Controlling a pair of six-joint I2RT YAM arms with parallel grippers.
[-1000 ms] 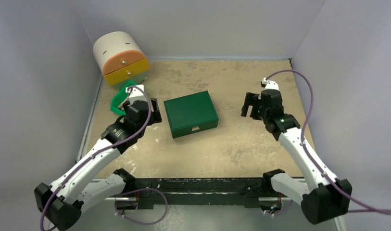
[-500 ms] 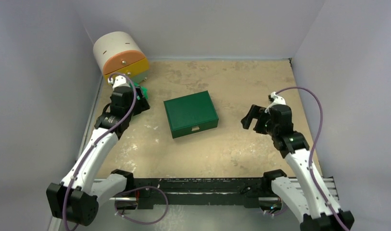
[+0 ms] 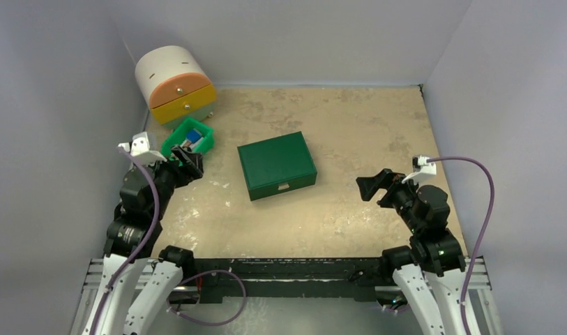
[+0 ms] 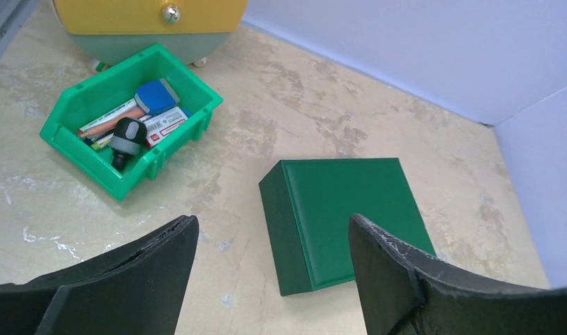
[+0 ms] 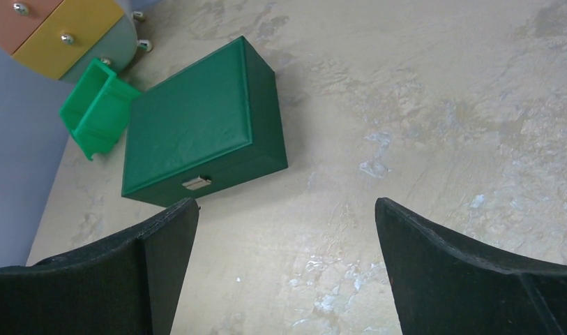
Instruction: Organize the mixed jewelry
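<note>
Off green bin (image 4: 99, 162) now: left pincer (image 3: 187, 162)

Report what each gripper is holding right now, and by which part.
Nothing is held. The left gripper and the right gripper both stand open and empty, away from the green box.

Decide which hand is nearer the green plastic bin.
Left. The left hand hangs just beside the bin; the right hand is far off, past the green box.
</note>
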